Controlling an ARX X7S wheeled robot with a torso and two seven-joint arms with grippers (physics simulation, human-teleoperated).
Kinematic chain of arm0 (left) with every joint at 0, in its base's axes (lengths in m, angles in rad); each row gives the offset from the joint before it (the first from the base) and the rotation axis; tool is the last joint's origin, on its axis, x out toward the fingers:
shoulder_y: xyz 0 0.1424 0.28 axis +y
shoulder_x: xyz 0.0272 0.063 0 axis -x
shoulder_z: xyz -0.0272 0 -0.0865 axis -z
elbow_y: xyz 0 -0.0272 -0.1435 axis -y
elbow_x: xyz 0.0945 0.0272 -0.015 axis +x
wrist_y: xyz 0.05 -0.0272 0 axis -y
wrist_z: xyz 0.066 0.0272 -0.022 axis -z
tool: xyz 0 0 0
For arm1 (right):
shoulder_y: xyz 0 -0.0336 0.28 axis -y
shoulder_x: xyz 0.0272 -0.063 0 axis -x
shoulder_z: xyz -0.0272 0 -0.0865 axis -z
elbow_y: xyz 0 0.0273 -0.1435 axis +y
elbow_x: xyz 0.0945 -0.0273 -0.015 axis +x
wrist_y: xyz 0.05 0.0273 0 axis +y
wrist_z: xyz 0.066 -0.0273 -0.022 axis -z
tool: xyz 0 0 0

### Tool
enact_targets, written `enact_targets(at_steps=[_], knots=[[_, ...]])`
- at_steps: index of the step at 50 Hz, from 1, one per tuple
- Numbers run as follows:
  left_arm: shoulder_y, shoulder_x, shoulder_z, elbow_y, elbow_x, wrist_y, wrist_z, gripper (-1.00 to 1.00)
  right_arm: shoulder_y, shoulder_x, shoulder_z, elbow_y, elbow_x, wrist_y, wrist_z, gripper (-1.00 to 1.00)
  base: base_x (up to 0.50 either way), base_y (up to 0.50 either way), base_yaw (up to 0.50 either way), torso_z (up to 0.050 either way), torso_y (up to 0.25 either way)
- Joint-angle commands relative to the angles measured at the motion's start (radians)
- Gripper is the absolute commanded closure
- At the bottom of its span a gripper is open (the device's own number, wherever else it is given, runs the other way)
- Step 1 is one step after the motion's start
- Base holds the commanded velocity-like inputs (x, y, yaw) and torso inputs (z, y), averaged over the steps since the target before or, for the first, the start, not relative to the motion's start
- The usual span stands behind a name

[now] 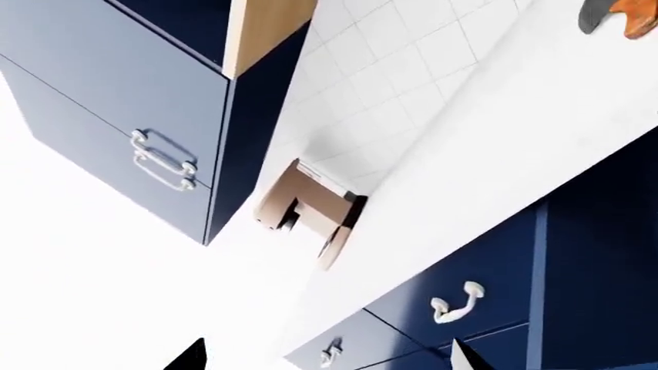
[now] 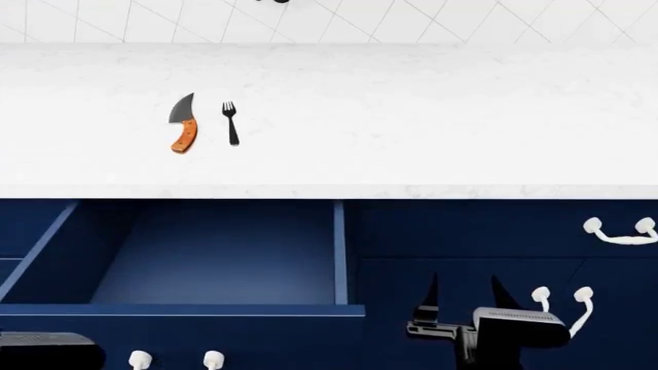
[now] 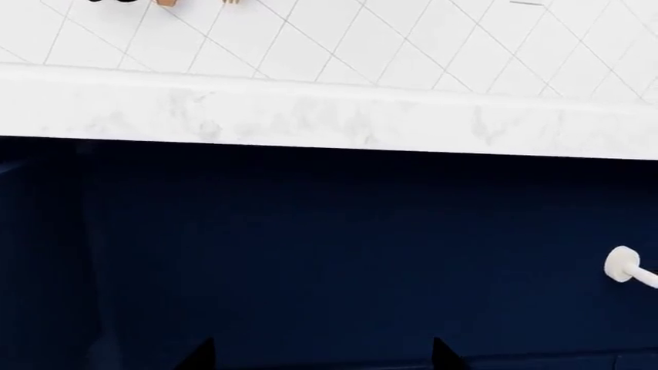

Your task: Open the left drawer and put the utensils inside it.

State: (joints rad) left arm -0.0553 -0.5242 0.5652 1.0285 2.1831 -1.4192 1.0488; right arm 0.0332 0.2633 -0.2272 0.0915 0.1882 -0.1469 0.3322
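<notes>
The left drawer (image 2: 221, 262) stands pulled out below the white counter, its blue inside bare. The utensils lie side by side on the counter above it: a knife (image 2: 183, 125) with an orange handle and a slim black fork (image 2: 231, 123). The knife (image 1: 629, 19) also shows at the edge of the left wrist view. My right gripper (image 2: 464, 289) hangs open in front of the navy cabinet to the right of the drawer, holding nothing. In its own view the right gripper (image 3: 323, 356) faces a dark cabinet front. My left gripper (image 1: 329, 358) is open and empty; only its body (image 2: 41, 347) shows low left.
The white counter (image 2: 432, 116) runs the full width, with a tiled wall behind. White curved handles (image 2: 620, 231) sit on the navy fronts at right, another pair (image 2: 560, 301) beside my right gripper. A navy upper cabinet (image 1: 123, 108) and a tan wooden object (image 1: 308, 208) show in the left wrist view.
</notes>
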Motion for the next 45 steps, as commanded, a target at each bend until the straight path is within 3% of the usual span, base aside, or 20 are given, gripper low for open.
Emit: enact_targets(at_steps=[1,24,45], knots=[[-0.230,0.019,-0.056,-0.058,-0.022,0.063,0.180,-1.00,0.000,-0.005,0.002,-0.013,-0.010,0.022,0.001,-1.00,0.00,0.00,0.00,0.000,0.000],[-0.518,0.042,0.019,-0.240,-0.402,-0.044,0.024,-1.00,0.008,-0.002,-0.004,0.013,-0.006,0.014,0.007,-1.00,0.00,0.00,0.00,0.000,0.000],[-0.485,0.088,-0.034,-0.218,-0.557,-0.079,-0.044,-1.00,0.009,0.003,-0.011,0.017,-0.002,0.014,0.015,-1.00,0.00,0.00,0.00,0.005,0.000]])
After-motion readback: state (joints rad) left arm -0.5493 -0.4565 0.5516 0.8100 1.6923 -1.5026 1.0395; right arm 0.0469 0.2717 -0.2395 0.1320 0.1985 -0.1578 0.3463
